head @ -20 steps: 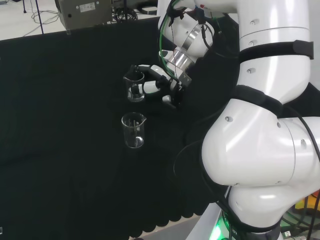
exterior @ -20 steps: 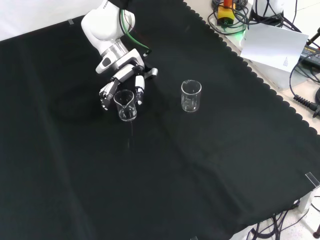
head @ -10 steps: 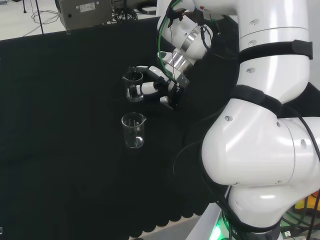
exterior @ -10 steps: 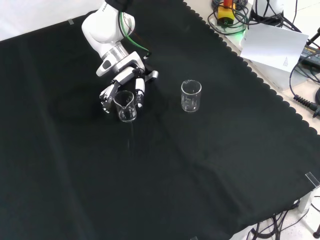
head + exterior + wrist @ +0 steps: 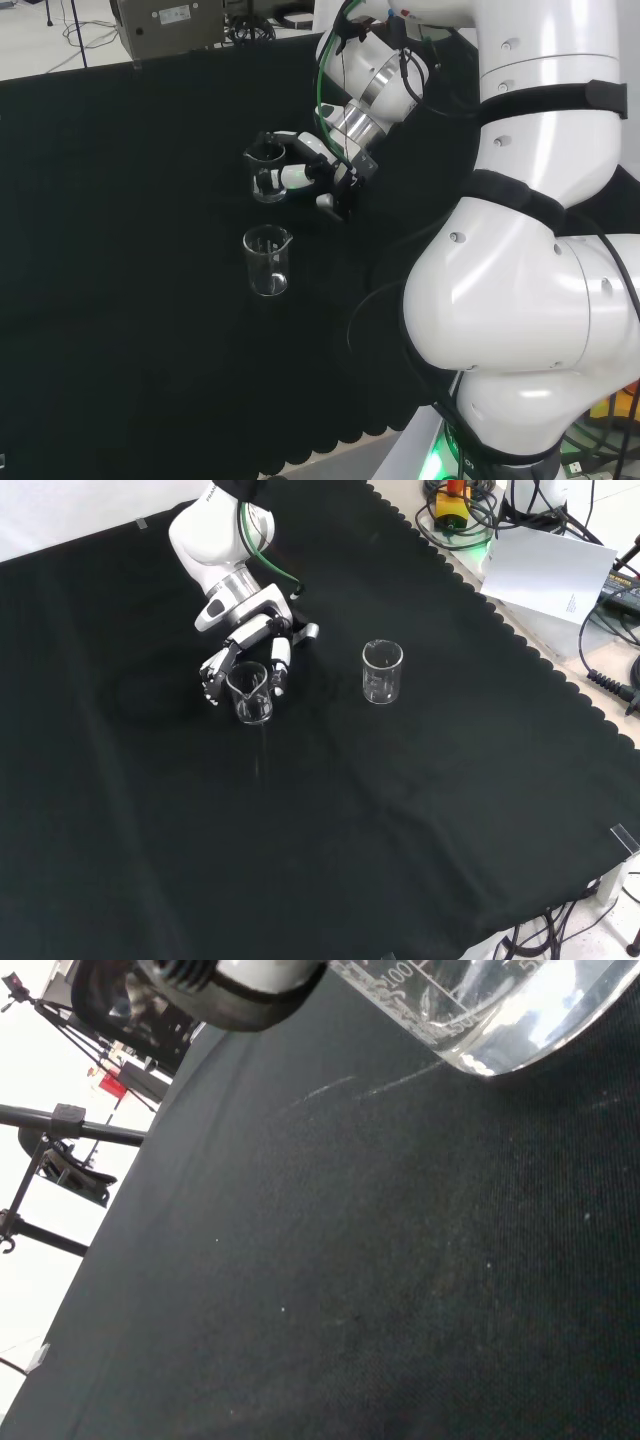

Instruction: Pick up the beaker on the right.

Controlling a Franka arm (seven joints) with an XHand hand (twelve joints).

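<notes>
The hand [image 5: 245, 650] grasps a beaker [image 5: 250, 692], fingers curled round its wall. The beaker stands upright, mouth up, on the table [image 5: 400, 820]. A second beaker [image 5: 382, 672] stands apart.

The white arm reaches down over the table, its hand [image 5: 247, 652] low, fingers [image 5: 279, 657] curled in a clasp
</notes>
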